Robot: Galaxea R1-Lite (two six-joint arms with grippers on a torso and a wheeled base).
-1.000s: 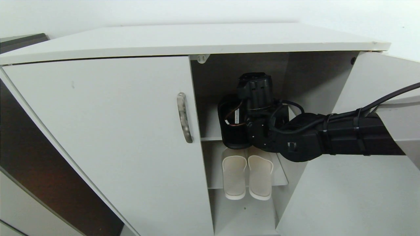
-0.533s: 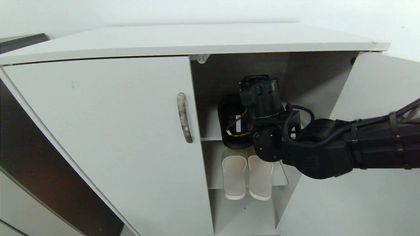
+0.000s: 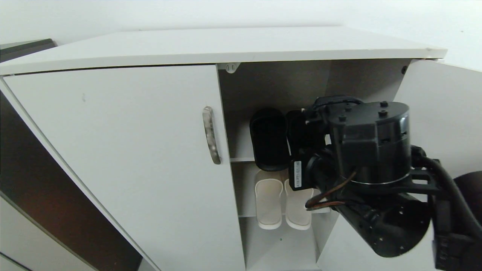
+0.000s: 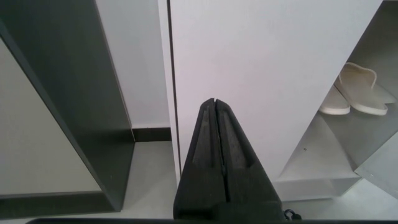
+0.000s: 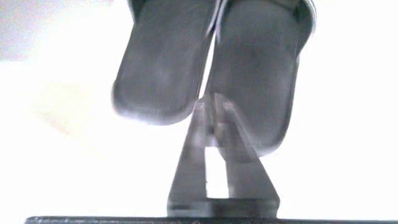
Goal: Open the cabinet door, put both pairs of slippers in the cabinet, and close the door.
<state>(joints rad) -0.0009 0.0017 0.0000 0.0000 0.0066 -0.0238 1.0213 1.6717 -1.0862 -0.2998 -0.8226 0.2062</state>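
The left door of the cabinet is being kept closed, its handle untouched. To the right of it the opening is being left exposed. Inside, the black slippers are being carried by the upper shelf, side by side, heels toward the opening. The white slippers are being carried by the lower shelf, their heels slightly overhanging its front edge. At the far right, the right door is being held swung wide. Judged from this, the opening of the door and the stowing of both pairs are being treated as done. Only the closing of the right door is being left to do.

As for pose, the left gripper is being held low before the left door, apart from it, with its fingers pressed together on nothing. The right arm is being held in front of the opening, between the slippers and the right door, with its wrist turned toward the upper shelf. The right gripper is being pointed at the heels of the black slippers, where the two meet. Its fingertips are being brought together, apparently on nothing. Whether they are touching the heels cannot be told. The arm is judged to need clearing from the opening before the right door is swung shut.
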